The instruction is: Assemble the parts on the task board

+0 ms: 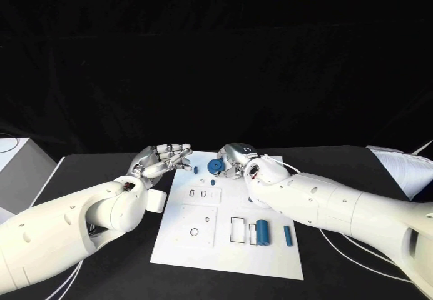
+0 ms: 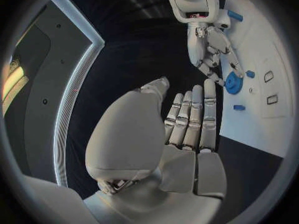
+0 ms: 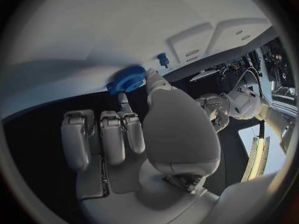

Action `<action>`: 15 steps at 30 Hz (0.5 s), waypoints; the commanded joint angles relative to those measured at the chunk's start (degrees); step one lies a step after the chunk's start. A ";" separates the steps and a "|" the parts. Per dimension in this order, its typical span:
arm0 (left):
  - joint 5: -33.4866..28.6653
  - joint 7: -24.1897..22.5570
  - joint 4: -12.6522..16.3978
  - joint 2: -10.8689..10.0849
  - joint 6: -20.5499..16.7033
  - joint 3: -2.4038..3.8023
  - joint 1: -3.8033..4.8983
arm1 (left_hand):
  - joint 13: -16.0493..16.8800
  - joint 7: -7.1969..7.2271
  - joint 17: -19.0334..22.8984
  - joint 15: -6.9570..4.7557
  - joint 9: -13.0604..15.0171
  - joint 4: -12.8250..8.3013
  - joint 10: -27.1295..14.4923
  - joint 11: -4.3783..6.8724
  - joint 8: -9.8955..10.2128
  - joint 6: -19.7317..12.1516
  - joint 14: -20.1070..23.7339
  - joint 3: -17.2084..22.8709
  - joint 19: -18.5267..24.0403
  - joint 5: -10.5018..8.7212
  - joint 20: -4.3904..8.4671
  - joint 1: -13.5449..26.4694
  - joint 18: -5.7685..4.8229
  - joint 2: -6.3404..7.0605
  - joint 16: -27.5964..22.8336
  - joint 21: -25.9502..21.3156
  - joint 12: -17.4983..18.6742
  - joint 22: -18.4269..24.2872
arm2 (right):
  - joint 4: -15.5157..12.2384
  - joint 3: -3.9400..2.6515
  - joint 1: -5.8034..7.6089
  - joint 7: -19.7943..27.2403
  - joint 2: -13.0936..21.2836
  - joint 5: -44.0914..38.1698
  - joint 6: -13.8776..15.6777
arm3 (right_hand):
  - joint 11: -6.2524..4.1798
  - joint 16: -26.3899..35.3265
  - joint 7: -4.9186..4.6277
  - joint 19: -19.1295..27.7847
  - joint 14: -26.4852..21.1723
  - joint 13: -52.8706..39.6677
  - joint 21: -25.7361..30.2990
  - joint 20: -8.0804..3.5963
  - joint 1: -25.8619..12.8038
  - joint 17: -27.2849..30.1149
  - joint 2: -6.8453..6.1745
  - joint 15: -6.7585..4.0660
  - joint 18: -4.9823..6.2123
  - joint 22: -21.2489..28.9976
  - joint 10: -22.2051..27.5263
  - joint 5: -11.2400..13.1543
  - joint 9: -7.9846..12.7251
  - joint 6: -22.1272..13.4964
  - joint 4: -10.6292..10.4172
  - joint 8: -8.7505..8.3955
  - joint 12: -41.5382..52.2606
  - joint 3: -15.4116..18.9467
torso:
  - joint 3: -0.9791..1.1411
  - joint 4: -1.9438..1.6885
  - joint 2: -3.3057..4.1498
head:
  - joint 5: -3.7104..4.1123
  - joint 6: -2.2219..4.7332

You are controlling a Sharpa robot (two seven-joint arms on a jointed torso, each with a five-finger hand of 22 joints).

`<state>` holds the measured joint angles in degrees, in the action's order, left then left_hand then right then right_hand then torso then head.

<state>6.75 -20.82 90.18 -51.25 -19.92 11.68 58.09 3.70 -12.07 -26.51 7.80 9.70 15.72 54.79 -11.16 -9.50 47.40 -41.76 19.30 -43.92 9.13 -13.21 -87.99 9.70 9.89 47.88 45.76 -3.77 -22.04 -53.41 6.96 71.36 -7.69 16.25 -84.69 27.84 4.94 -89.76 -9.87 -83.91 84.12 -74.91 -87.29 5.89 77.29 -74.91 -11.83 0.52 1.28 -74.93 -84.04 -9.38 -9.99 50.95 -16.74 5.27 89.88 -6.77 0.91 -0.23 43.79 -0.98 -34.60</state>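
In the head view, the task board (image 1: 226, 250) lay in the middle of the black table (image 1: 108, 169), and a blue gear (image 1: 216, 166) sat near its far edge. The right hand (image 1: 239, 159) was at the gear, fingertips touching or pinching it from the right; the left hand (image 1: 163, 159) hovered just off the board's far left corner, fingers loosely spread, holding nothing. A thick blue cylinder (image 1: 263, 232) and a thin blue pin (image 1: 288, 235) lay near the board's right edge, long axes running toward the robot, well apart from both hands. In the left wrist view, the left hand (image 2: 187, 124) showed straight, parted fingers with an empty palm, and the right hand (image 2: 212, 50) reached down to the blue gear (image 2: 233, 82) on the task board (image 2: 261, 109). In the right wrist view, the right hand (image 3: 131, 134) held the blue gear (image 3: 126, 80) between thumb and one finger, the others curled in short of it. The right hand was clearly nearer; any seating move would probably depend on it.
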 commanded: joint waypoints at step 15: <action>0.22 -0.28 0.16 -0.13 0.28 0.03 0.02 | 0.04 -1.86 0.15 0.22 -0.11 0.14 -0.57 0.06 0.25 -0.53 0.54 -0.34 0.68 -0.16 -0.11 -0.21 0.68 -0.02 0.28 0.41 -0.12 -0.07 | -1.14 0.13 -0.01 1.86 1.77 3.20 -2.99 | -0.68 -0.24 1.07 -5.58 5.88 -15.09 -0.77 -0.22 -5.65 -15.09 5.73 -0.50 -0.83 -14.18 -5.96 -8.10 -0.36 4.61 0.19 2.19 0.12 -2.78 | 0.07 0.05 -0.02 | -0.09 -0.15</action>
<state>6.76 -20.79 90.22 -51.42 -19.94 11.68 58.09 3.70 -12.07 -26.46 8.00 9.65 15.72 54.58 -10.95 -9.50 47.40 -41.56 19.30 -43.71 9.13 -13.42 -87.98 9.70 9.89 47.88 45.98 -3.77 -22.03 -54.28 7.07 71.37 -6.96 17.91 -82.44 26.00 4.69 -89.76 -8.88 -84.10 84.01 -74.90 -87.86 6.07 71.77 -74.90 -6.32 0.39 1.29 -74.92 -83.86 -17.27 -10.32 55.20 -16.57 7.20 89.88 -9.32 0.94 -0.16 43.75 -1.05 -34.73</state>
